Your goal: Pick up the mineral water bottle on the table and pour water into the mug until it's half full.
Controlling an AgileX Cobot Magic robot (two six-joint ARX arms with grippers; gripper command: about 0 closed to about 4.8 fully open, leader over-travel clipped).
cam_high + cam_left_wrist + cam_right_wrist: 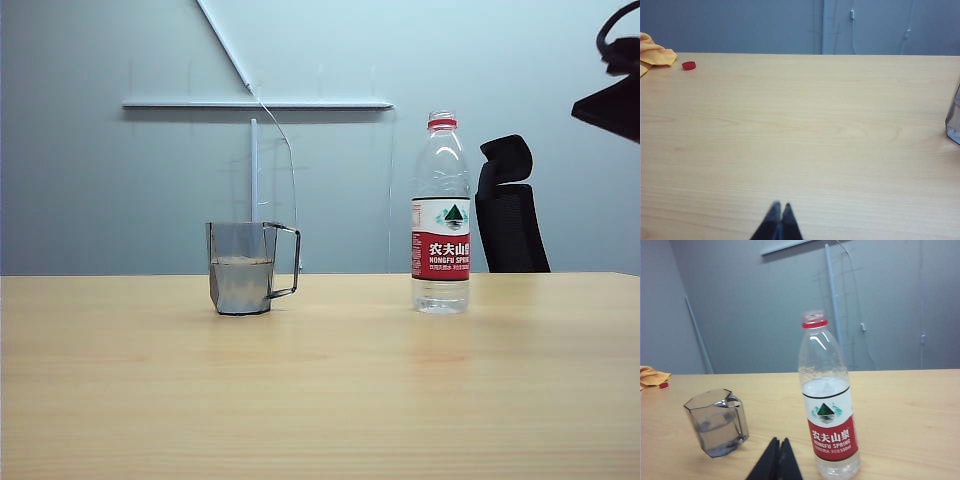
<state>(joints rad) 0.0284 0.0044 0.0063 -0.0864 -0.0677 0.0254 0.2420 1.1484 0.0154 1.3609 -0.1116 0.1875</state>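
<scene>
The mineral water bottle (pixel 441 215) stands upright on the table (pixel 320 400), uncapped, with its red neck ring and red-and-white label showing. To its left stands the smoky-grey mug (pixel 245 270), with water (pixel 240 285) reaching about halfway up it. In the right wrist view my right gripper (pixel 779 441) is shut and empty, in front of the gap between the mug (pixel 717 422) and the bottle (pixel 830 405), touching neither. My left gripper (pixel 780 205) is shut and empty above bare tabletop, and only the edge of the mug (pixel 954 120) shows beside it.
A red bottle cap (pixel 688 65) and an orange cloth (pixel 655 55) lie near the table's far corner. A black chair (pixel 510 210) stands behind the table. A dark arm part (pixel 610 105) hangs at the exterior view's upper right.
</scene>
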